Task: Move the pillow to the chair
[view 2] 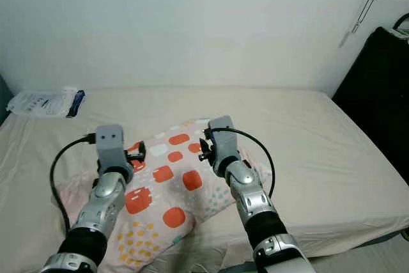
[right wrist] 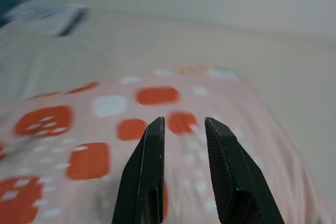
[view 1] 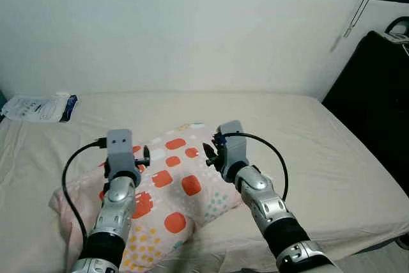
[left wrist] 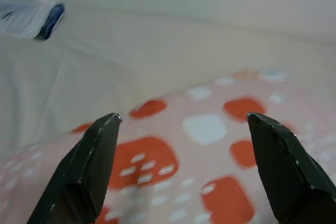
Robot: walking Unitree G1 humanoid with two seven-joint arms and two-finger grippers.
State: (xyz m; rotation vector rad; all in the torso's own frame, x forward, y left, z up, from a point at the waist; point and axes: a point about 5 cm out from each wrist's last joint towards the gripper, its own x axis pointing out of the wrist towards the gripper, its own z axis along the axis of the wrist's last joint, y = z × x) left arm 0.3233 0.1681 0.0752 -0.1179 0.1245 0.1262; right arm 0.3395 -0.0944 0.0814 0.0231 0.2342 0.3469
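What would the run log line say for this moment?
pillow on bed | left gripper above pillow, open | right gripper above pillow, nearly closed, empty | not lifted

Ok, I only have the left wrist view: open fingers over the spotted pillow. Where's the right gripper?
Observer: The right gripper is over the pillow too, toward its right side. Its fingers are a narrow gap apart with nothing between them.
Operator: Is the pillow near the bed's edge?
Observer: Yes, it lies at the near edge of the bed, right in front of the robot.
Operator: Any chair in sight?
Observer: A black object stands to the right of the bed. I cannot tell if it is the chair.
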